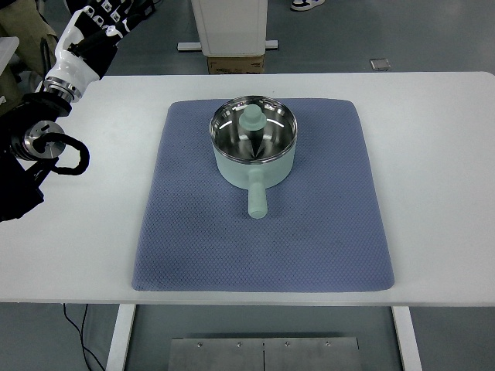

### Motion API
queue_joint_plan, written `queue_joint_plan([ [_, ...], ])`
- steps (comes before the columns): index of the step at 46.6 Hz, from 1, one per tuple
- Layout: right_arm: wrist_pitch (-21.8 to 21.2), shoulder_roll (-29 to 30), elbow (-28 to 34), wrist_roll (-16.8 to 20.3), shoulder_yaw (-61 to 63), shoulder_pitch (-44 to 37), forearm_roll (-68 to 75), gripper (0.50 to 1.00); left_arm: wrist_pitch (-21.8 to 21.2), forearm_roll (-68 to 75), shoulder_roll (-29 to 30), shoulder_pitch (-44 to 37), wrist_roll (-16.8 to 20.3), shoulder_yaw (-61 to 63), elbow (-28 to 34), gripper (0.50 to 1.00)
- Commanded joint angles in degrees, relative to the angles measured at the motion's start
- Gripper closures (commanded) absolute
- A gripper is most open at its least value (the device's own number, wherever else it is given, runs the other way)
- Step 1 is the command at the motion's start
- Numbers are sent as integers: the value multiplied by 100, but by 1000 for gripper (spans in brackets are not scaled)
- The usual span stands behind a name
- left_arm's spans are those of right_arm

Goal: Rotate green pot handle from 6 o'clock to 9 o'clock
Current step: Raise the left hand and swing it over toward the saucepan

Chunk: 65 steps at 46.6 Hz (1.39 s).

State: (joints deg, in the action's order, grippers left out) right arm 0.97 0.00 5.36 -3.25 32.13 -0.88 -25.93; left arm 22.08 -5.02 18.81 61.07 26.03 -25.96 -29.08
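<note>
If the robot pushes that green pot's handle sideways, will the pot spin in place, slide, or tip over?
The green pot looks wide and low, so tipping seems unlikely. Its handle sticks out past the body, so a sideways push should mostly turn it. The textured blue mat probably grips the base, so expect some drag, perhaps bunching the mat rather than a free slide.

- Green pot [254,158]: pale mint body, upright, on upper middle of blue-grey mat [193,247].
- Lid [254,130]: glass with metal rim, seated on pot, topped by mint knob [253,117].
- Handle [257,195]: stubby, mint, pointing toward near table edge, at 6 o'clock.
</note>
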Motion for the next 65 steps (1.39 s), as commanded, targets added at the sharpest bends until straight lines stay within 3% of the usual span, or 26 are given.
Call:
queue_joint_plan([
  [1, 0, 0, 0, 0, 4, 0, 0, 500, -2, 9, 8, 63, -1, -5, -1, 500],
  [24, 0, 0, 0, 0, -5, 0, 0, 500, 7, 581, 43, 213, 7, -14, -44, 500],
  [48, 0, 0, 0, 0, 4, 0, 0, 500, -275, 1362, 333, 257, 16, -23, -1257, 500],
  [65, 0, 0, 0, 0, 4, 0, 0, 500, -257, 1776, 342, 257, 16, -5, -1723, 500],
])
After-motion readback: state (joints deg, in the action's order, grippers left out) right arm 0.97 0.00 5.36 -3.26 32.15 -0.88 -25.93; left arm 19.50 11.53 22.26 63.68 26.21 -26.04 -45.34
